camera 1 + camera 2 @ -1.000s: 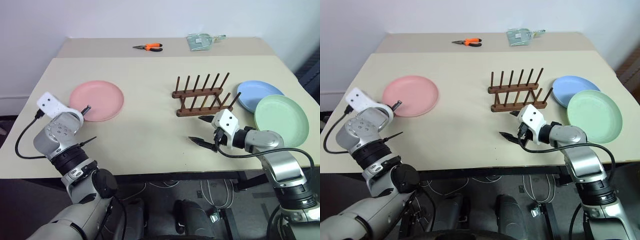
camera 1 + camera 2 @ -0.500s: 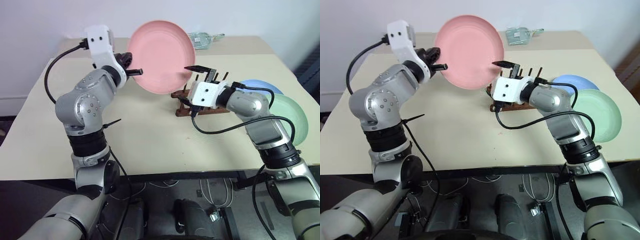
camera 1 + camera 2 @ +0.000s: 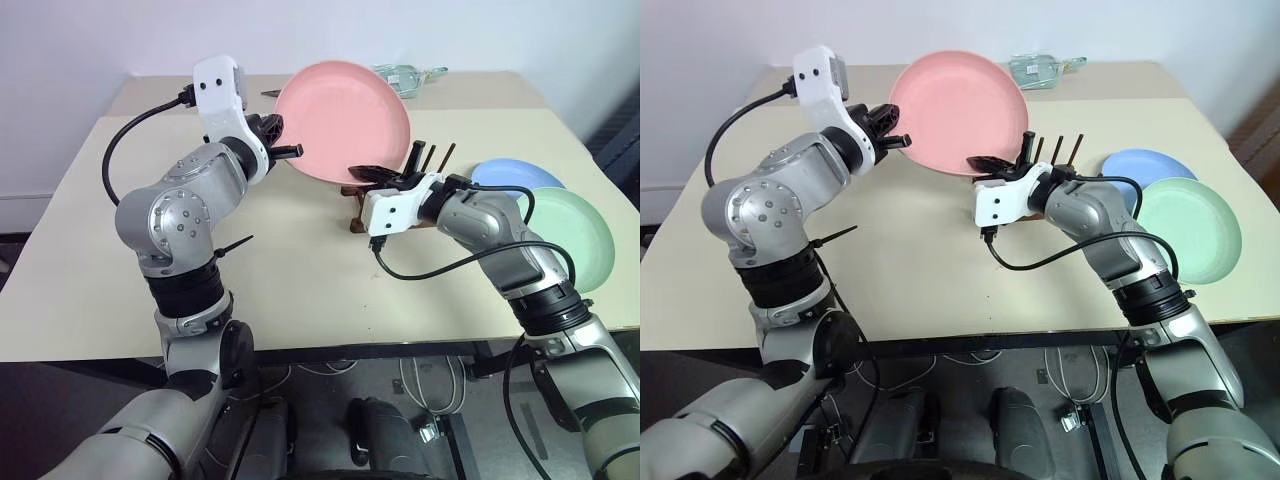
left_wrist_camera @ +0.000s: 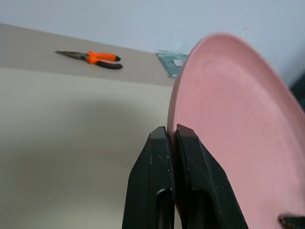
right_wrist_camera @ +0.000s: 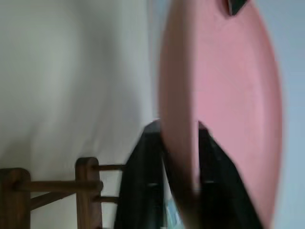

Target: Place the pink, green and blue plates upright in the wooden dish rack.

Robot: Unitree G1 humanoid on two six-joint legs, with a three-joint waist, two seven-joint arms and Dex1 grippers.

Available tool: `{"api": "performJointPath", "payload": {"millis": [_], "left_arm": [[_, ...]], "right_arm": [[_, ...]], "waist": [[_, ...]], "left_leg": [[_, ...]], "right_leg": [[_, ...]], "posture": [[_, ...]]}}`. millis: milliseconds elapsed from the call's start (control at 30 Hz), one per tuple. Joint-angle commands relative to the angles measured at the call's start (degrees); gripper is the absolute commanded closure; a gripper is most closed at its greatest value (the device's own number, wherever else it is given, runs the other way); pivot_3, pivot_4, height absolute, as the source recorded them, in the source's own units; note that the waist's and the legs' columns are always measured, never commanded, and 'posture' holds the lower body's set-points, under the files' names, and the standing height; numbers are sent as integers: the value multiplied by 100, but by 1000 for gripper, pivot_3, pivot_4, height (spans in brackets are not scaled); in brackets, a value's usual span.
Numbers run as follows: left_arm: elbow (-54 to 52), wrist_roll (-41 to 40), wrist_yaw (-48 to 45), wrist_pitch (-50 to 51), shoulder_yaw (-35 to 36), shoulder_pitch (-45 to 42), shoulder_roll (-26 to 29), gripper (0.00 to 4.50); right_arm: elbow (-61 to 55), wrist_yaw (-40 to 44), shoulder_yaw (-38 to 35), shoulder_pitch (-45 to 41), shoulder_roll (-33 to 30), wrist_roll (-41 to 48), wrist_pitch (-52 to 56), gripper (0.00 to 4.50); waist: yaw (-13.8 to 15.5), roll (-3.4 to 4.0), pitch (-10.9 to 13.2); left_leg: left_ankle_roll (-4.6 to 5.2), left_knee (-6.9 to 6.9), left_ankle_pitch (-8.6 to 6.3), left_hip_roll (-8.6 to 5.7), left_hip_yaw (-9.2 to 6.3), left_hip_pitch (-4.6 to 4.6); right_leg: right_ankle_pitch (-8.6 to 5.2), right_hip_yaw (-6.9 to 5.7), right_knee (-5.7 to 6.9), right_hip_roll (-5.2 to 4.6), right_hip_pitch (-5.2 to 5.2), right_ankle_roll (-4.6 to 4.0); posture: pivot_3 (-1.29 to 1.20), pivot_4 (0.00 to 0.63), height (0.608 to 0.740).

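Pink plate: held upright in the air above the wooden dish rack, over the tabletop.
Left gripper: fingers pinching the plate's left rim.
Right gripper: fingers straddle the lower rim, apparently clamped on it.
Step in hand: likely a handover; the right grip should be firm before the left lets go.
Advice: keep the plate vertical and line its edge up with a gap between pegs.
Green plate, blue plate: flat on the tabletop, right of the rack.
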Motion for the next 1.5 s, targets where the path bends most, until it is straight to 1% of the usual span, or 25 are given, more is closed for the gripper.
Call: {"api": "performJointPath", "payload": {"millis": [33,67,100,167,200,267,300,333,367,433,500,533,600,733,833,1000,1267,1333,1367,1433,1500], "left_arm": [[-146,-557,119,-528,546,-452,-356,3035],[-113,-623,212,-751,708,-549,-423,2581],[63,-506,473,-1155,966,-679,-340,2092],[388,-277,856,-1681,1259,-795,-98,2092],[502,-48,760,-1809,1069,-629,221,2092],[580,419,145,-1994,231,-31,967,2092],[595,530,-133,-2044,-111,227,1245,2092],[607,550,-288,-2095,-305,373,1399,2092],[527,539,-756,-2175,-670,719,1649,2092],[218,527,-2008,-2569,-1500,1586,2210,2092],[-39,554,-2934,-3146,-2031,2214,2592,2092],[-171,474,-3308,-3348,-2166,2475,2701,2092],[-401,300,-3954,-3567,-2416,2937,2878,2092],[-690,-52,-4397,-3458,-2527,3295,2863,2092],[-921,-229,-4542,-3348,-2541,3419,2839,2092],[-1162,-364,-4610,-3206,-2664,3541,2805,2092],[-1247,-266,-4600,-3184,-2824,3603,2839,2092],[-1249,-250,-4586,-3180,-2857,3596,2827,1988],[-1249,-240,-4577,-3180,-2874,3588,2821,1988],[-1236,-230,-4569,-3186,-2890,3577,2818,1988],[-1233,-229,-4565,-3184,-2902,3572,2817,1988]], "right_arm": [[-60,-180,-348,-142,-45,15,49,4500],[-72,-198,-466,-142,-73,89,107,4500],[-98,-202,-675,-132,-74,284,276,4500],[-168,-151,-1079,-135,-21,735,698,4500],[-225,-2,-1452,-173,31,1278,1187,4500],[-366,324,-2324,-311,148,2582,2553,4500],[-448,460,-2654,-358,167,3111,3171,4500],[-523,529,-2823,-381,166,3397,3560,4500],[-623,679,-3119,-393,116,3917,4131,4500],[-685,811,-3701,-467,48,4805,5153,4500],[-651,752,-4052,-554,20,5383,5923,4500],[-625,738,-4106,-548,-25,5533,6172,4500],[-568,705,-4121,-508,-102,5692,6459,4500],[-400,442,-4100,-548,-140,5711,6565,4500],[-275,388,-4069,-572,-198,5708,6524,4500],[257,144,-4132,-688,-159,5740,6619,4500],[867,-23,-4117,-796,-142,5885,6832,4500],[944,-6,-4093,-798,-141,5904,6836,3630],[965,-2,-4066,-792,-142,5884,6796,3339],[972,-7,-4015,-780,-136,5823,6671,2380],[881,59,-3864,-717,-180,5602,6244,1334]], "waist": [[30,-6,4],[30,-8,5],[23,-10,6],[6,-9,6],[-13,-8,5],[-50,-4,4],[-52,1,4],[-44,0,4],[-18,-1,4],[8,0,4],[9,1,5],[0,1,5],[-13,4,6],[-34,12,3],[-34,17,1],[-25,18,1],[1,18,1],[5,18,1],[5,19,1],[2,18,1],[-2,18,1]], "left_leg": [[0,2,0,0,-1,-1],[0,7,0,-2,-5,-7],[0,8,0,-3,-5,-9],[0,7,0,-4,-4,-9],[1,5,0,-4,-4,-7],[2,-9,-1,0,3,4],[1,-18,0,3,6,11],[-2,-22,2,6,8,12],[-3,-21,2,10,8,12],[-1,-19,1,9,10,7],[6,-19,-4,8,13,7],[23,-19,-15,7,13,7],[23,-24,-17,5,16,5],[26,-39,-19,5,15,3],[27,-42,-19,3,15,3],[32,-42,-19,-1,18,3],[44,-30,-23,-1,19,1],[44,-29,-24,-1,19,0],[45,-27,-24,2,18,-2],[46,-24,-25,5,17,-3],[47,-23,-25,6,17,-3]], "right_leg": [[0,-1,-2,-1,1,0],[0,-3,-2,-3,2,0],[0,-3,-4,-4,2,0],[0,-2,-5,-5,1,0],[0,-2,-5,-3,1,0],[0,0,-3,3,1,0],[0,1,-2,6,1,-1],[-1,2,7,6,2,-1],[-1,1,5,7,1,-2],[0,-1,1,2,1,-2],[-1,3,-4,-9,2,-4],[0,5,-7,-24,1,-5],[-10,4,-5,-41,-8,-27],[-17,4,-4,-49,-20,-52],[-17,4,-5,-49,-21,-52],[-17,3,-5,-46,-20,-51],[-6,2,-4,-32,-15,-29],[-6,1,-4,-20,-15,-27],[-6,2,-4,-12,-14,-27],[-6,2,-4,-7,-15,-27],[-6,3,-4,-5,-14,-26]], "posture": [[0,150,740],[0,150,740],[0,150,740],[0,150,740],[0,150,740],[0,150,740],[0,150,740],[0,150,740],[0,150,740],[0,150,740],[0,150,740],[0,150,740],[0,150,740],[0,150,740],[0,150,740],[0,150,740],[0,150,740],[0,150,740],[0,150,740],[0,150,740],[0,150,740]]}}
